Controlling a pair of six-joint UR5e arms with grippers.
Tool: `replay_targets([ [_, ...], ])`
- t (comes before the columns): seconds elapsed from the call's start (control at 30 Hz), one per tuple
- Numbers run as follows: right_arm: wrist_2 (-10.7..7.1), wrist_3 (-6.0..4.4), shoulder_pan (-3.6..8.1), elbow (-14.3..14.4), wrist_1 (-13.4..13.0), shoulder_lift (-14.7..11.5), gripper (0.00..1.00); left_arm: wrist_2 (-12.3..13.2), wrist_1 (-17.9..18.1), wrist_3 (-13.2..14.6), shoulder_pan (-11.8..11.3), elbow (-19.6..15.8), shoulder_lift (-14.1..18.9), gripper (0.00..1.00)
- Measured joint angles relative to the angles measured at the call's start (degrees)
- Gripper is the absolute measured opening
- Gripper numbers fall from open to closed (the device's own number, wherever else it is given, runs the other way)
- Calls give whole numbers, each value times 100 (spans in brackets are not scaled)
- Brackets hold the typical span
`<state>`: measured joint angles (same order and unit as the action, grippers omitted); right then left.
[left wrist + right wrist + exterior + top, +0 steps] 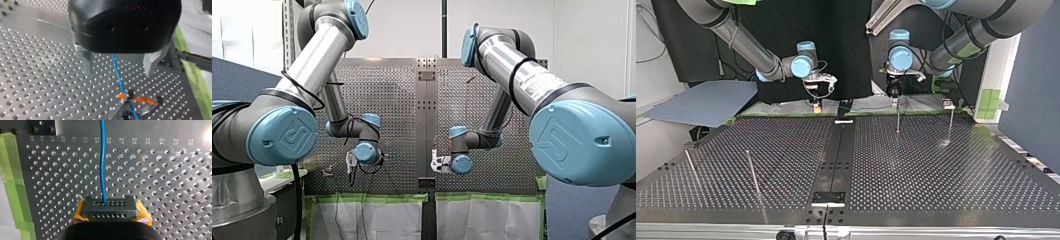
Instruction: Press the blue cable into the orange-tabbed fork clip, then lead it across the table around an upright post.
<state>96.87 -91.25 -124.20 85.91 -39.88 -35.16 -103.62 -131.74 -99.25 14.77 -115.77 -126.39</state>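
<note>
In the left wrist view the blue cable (117,75) runs between my left gripper's (119,71) metal fingers (87,63), touching neither, and down to the orange-tabbed fork clip (131,97), where it passes between the orange tabs. That gripper is open, off to one side of the clip. My right gripper (110,210), with yellow pads, is shut on the blue cable (102,162), which leads straight ahead of it over the table. In the front view both grippers hang near the table's near edge, my left gripper (351,162) beside the clip (328,172) and my right gripper (435,163) near the middle seam.
Thin upright posts stand on the perforated table (916,170): one post (897,120) under my left gripper (894,100), another post (951,122) by the clip, and two posts (752,170) at the top view's near left. Green tape (15,185) lines the table's edge.
</note>
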Motion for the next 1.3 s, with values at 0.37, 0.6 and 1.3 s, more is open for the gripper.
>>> replay_targets([
  [0.37,0,2,-3,-1,7,-3,0,-119,-35,-229,154,208,-23,100],
  [0.6,-3,5,-11,0,16,-3,0,-135,-204,-294,242,492,-282,100],
  [1.3,-12,6,-16,1,25,-4,0,-158,-266,-587,283,1000,-626,100],
])
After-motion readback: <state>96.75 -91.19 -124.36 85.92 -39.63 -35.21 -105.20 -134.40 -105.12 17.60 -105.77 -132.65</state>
